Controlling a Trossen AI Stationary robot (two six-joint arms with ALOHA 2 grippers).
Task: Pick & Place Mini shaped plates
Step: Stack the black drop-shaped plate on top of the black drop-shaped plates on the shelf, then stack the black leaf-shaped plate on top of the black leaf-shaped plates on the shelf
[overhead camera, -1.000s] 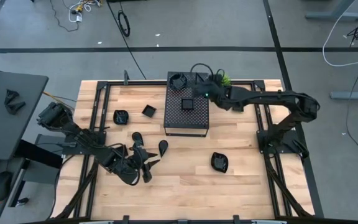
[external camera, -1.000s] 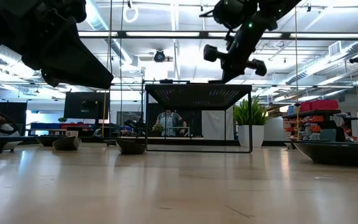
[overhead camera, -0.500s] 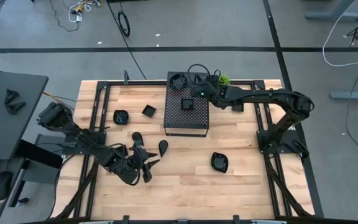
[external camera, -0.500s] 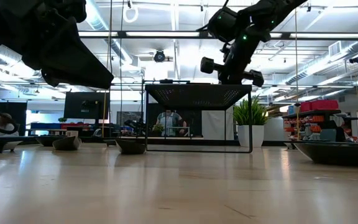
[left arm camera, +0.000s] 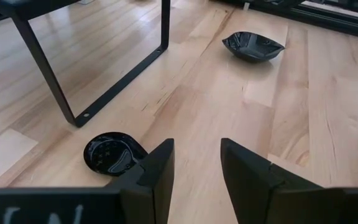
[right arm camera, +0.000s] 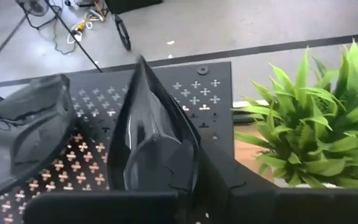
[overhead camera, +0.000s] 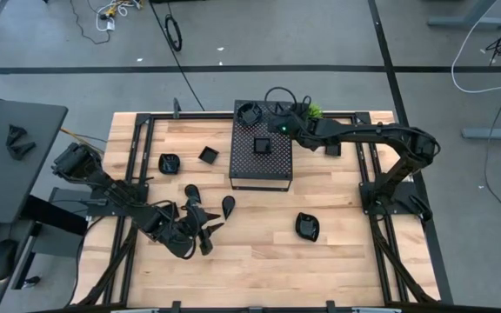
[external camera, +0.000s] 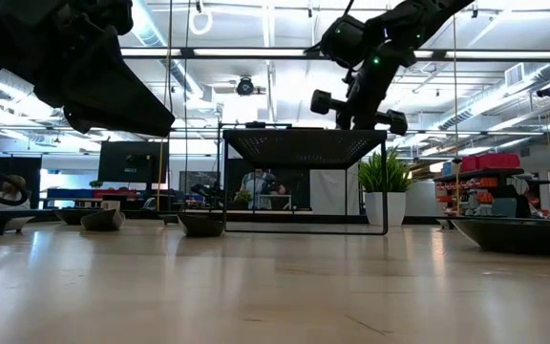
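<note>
While our right gripper pinches a teardrop plate edge-up over the perforated box's far edge, we'd lower, then part jaws slowly. Left gripper open, empty, left of the table's middle.

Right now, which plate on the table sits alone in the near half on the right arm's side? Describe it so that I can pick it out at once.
Start at the black perforated box in the middle of the far half of the table. Go toward the near edge and to the right: a single black plate lies on bare wood. The other loose plates lie left of the box, near the left gripper, except a square one under the right arm; this one has no neighbour.
</note>
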